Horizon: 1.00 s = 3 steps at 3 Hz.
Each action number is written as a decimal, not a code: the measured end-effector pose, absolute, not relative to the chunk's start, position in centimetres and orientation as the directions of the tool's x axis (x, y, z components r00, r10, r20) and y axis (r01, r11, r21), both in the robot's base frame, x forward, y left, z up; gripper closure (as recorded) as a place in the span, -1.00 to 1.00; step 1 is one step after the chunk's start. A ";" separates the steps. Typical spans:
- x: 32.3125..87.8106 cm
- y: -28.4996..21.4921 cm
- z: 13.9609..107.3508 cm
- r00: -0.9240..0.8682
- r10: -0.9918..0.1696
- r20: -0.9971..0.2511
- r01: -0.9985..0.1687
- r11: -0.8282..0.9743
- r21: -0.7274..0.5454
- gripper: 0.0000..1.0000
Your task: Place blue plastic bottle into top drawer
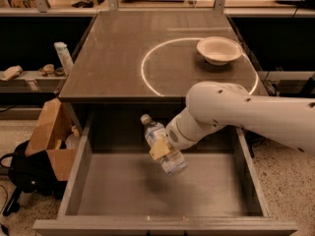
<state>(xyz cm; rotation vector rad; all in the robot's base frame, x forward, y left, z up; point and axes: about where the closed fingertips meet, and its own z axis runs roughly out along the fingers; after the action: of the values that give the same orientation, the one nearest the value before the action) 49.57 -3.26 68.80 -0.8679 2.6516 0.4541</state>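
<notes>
End effector (165, 151), above top drawer (118, 191): in plain view, partly hiding the blue plastic bottle (153, 131) it clasps. Arm (246, 112): cut off at right edge. Label print: illegible.

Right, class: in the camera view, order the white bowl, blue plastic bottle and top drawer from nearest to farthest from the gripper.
1. blue plastic bottle: held in the gripper, over the drawer.
2. top drawer: open, its floor beneath the gripper.
3. white bowl: on the tabletop, back right.
</notes>
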 end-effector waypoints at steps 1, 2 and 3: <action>50.6 -3.9 66.9 -0.759 -0.516 -0.398 -0.628 0.741 0.237 1.00; 51.3 -4.5 65.8 -0.751 -0.524 -0.403 -0.642 0.721 0.259 1.00; 52.1 -4.9 64.9 -0.746 -0.527 -0.407 -0.650 0.710 0.273 1.00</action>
<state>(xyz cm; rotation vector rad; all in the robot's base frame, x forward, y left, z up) 52.11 -4.94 64.90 -0.9261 2.6188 0.5824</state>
